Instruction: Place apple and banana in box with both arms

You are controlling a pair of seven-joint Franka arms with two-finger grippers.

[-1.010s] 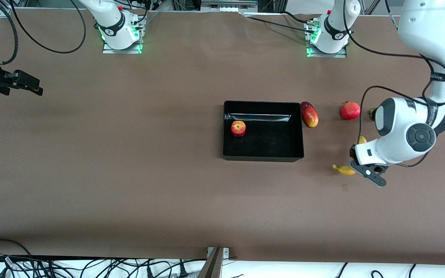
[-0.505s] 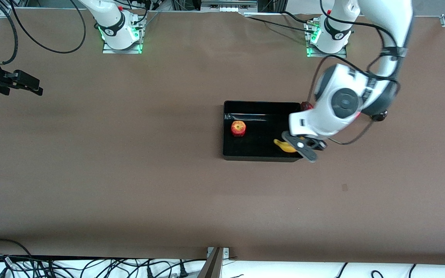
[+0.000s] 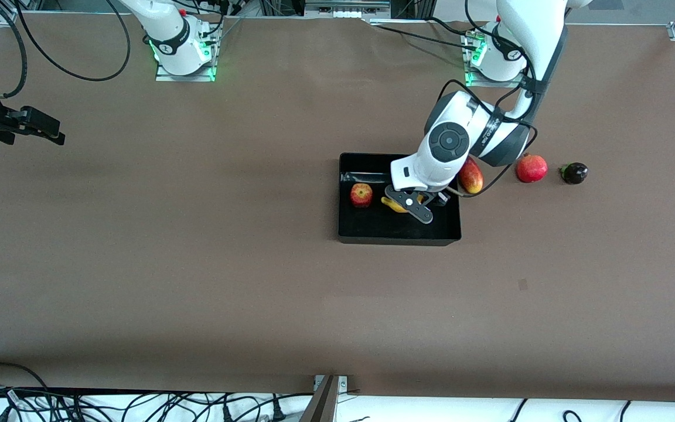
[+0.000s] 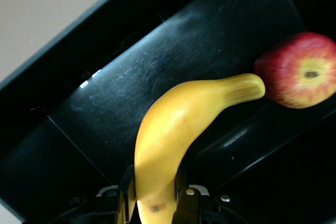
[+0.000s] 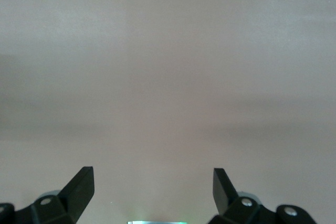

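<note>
Hanging over the middle of the box (image 3: 399, 234), the left gripper (image 3: 409, 206) stays clamped on the banana (image 3: 395, 204), which a second ago lay out on the table (image 3: 197, 264) toward the left arm's end. Its tip now almost meets the apple (image 3: 361, 194) already resting inside, so only the release looks left. Farther back, the mango (image 3: 471, 174), pomegranate (image 3: 531, 168) and a dark fruit (image 3: 574, 173) lie outside. Waiting at the table's edge, the right gripper (image 5: 153, 184) has its jaws spread, empty.

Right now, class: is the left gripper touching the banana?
Touching. The left wrist view shows the left gripper shut on the banana, a finger pressed against each side, over the box beside the apple.
</note>
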